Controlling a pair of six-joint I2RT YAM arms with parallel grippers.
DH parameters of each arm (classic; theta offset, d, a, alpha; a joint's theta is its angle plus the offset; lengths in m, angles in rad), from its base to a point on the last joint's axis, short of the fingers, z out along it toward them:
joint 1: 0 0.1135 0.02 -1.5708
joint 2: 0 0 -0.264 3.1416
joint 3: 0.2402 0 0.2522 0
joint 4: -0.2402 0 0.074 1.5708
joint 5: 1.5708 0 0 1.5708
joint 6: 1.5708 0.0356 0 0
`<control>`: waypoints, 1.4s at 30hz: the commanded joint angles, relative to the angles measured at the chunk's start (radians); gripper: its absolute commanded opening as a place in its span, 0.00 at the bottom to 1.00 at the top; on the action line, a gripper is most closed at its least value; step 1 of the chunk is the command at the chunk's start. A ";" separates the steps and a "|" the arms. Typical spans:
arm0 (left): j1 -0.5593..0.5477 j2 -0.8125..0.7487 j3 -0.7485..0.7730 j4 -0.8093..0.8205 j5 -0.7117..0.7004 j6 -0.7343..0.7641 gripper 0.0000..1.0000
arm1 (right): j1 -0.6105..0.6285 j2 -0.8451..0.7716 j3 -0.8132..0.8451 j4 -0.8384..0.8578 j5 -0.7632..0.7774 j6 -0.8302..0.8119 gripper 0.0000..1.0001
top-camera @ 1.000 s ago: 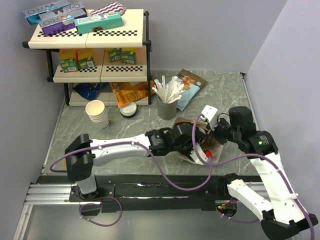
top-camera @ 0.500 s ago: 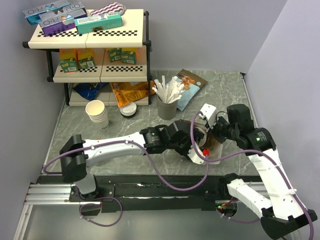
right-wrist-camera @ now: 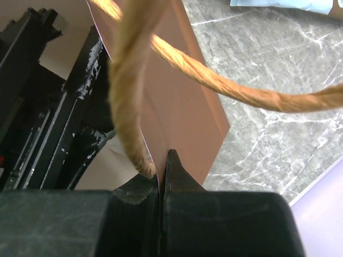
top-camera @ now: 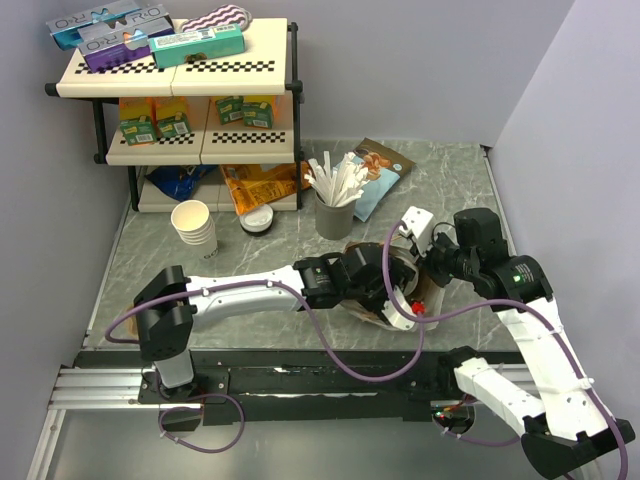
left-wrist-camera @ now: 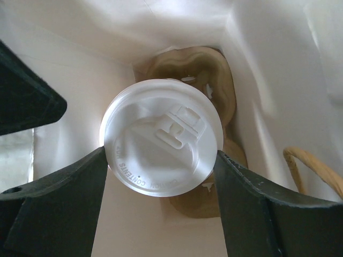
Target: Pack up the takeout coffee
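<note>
The takeout coffee [left-wrist-camera: 161, 138] shows from above in the left wrist view: a round white sip lid on its cup, down inside a paper bag with pale inner walls [left-wrist-camera: 64, 75]. A brown pulp carrier [left-wrist-camera: 214, 80] lies under it. My left gripper [left-wrist-camera: 161, 154] reaches into the bag [top-camera: 424, 290], its two dark fingers [left-wrist-camera: 59, 209] pressed against opposite edges of the lid. In the top view the left gripper [top-camera: 385, 282] is inside the bag's mouth and the cup is partly hidden. My right gripper [right-wrist-camera: 163, 160] is shut on the brown bag's upper edge [right-wrist-camera: 182, 96], beside its twine handle [right-wrist-camera: 128, 107].
A grey holder of white straws [top-camera: 335, 212] stands behind the bag. A stack of lidless cups [top-camera: 195, 228] and loose lids [top-camera: 257, 220] sit at back left, in front of a stocked shelf rack [top-camera: 175, 100]. Snack packets [top-camera: 382, 168] lie at the back.
My left gripper drew slightly left half a second ago and has moved back right and lower in the bag. The right gripper keeps its hold on the bag's edge.
</note>
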 commanded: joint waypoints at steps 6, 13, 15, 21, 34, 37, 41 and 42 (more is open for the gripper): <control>-0.004 0.048 0.093 -0.029 0.054 0.080 0.01 | 0.010 -0.009 0.040 0.017 -0.030 0.061 0.00; -0.010 0.083 0.107 -0.021 0.032 0.097 0.01 | 0.012 -0.015 0.032 0.020 -0.041 0.072 0.00; -0.013 0.103 0.118 -0.022 0.015 0.102 0.01 | 0.010 -0.015 0.033 0.017 -0.050 0.074 0.00; -0.015 0.138 0.135 -0.026 -0.018 0.117 0.01 | 0.013 -0.007 0.052 -0.003 -0.076 0.075 0.00; -0.015 0.181 0.184 -0.114 0.036 0.207 0.01 | 0.010 0.010 0.058 0.005 -0.141 0.152 0.00; -0.007 0.196 0.219 -0.165 0.068 0.189 0.01 | 0.010 0.011 0.063 0.003 -0.138 0.152 0.00; -0.003 0.201 0.251 -0.205 0.097 0.142 0.01 | 0.012 0.008 0.059 0.002 -0.138 0.146 0.00; 0.001 0.206 0.259 -0.216 0.105 0.137 0.01 | 0.010 0.005 0.053 0.003 -0.138 0.146 0.00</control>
